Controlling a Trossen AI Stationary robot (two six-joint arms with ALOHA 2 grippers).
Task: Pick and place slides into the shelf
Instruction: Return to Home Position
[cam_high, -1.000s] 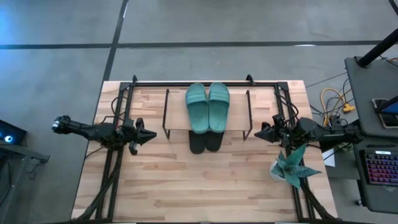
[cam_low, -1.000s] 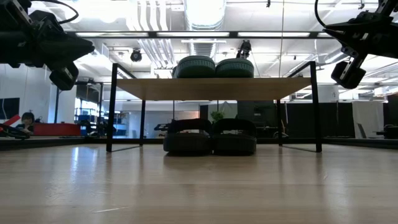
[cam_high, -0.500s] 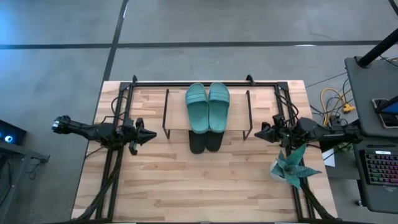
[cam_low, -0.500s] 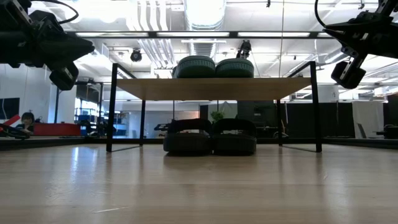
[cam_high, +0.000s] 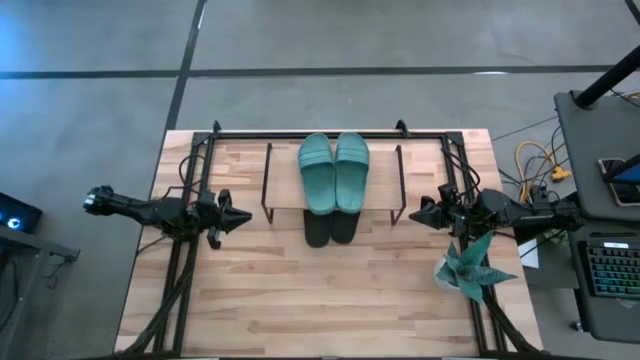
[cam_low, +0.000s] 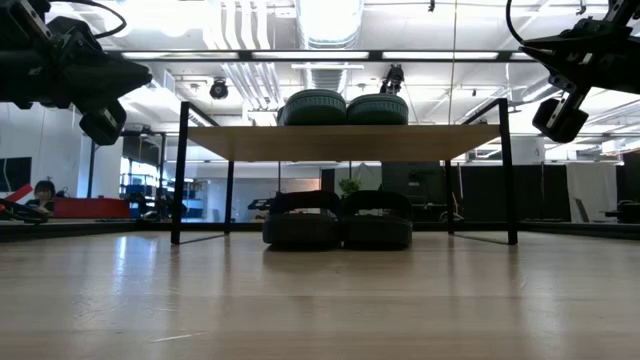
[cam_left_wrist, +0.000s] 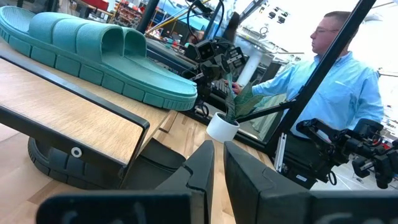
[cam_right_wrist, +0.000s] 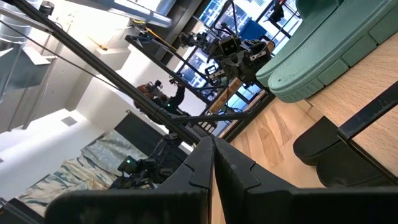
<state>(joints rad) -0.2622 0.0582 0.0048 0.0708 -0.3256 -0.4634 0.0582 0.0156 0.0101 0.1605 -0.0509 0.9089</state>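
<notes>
High view: teal slides (cam_high: 318, 175) lie paired atop the shelf (cam_high: 285, 188), black slides (cam_high: 318, 232) beneath it; left gripper (cam_high: 245, 217) and right gripper (cam_high: 415, 213) flank the shelf, well clear.
Low view: black slides rest on the bench (cam_low: 320, 300), under the shelf board.
Wrist views: both grippers have fingers pressed together, empty, probably parking.

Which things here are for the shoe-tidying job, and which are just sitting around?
For the job:
- teal slides, two, on top of the shelf
- black slides, two, under it
- left gripper and right gripper, out at the shelf's sides

Just lying about:
- spiky plant by the right arm
- keyboard on the side desk
- person beyond the table
</notes>
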